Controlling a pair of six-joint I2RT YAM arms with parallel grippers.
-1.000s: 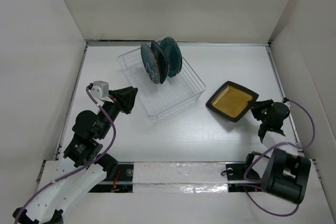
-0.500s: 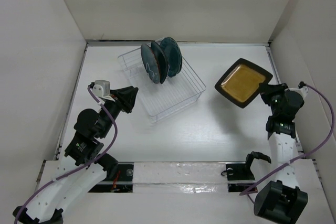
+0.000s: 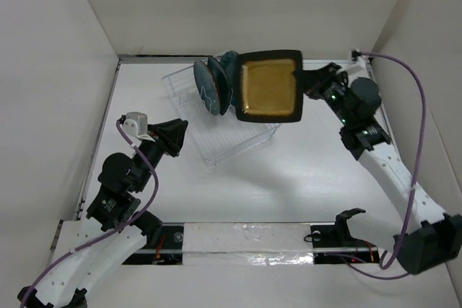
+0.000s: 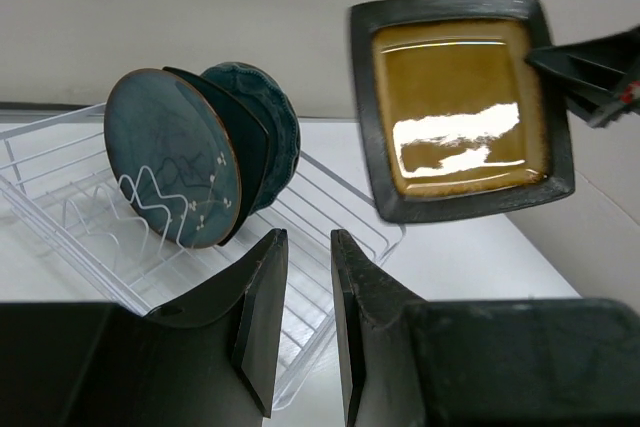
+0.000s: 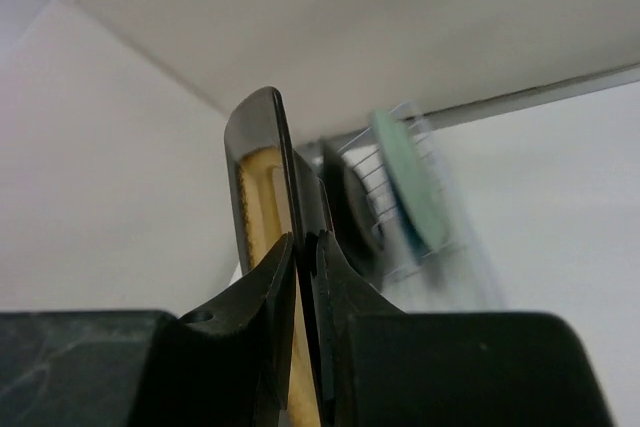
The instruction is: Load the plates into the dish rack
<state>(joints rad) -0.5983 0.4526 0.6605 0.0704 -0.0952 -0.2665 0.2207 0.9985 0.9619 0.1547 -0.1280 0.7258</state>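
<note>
Holding the black-rimmed amber square plate aloft over the dish rack at 12 o'clock on the worktop, right pincer clenched on its edge; other plates already slotted upright, apparently only this one left; left pincer slightly parted, empty, at 8 o'clock.

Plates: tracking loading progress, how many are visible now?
4. Three upright in the dish rack: flower-patterned front plate, dark middle plate, scalloped teal plate. The right fingers hold the amber square plate raised near the rack. Another may be hidden.
</note>
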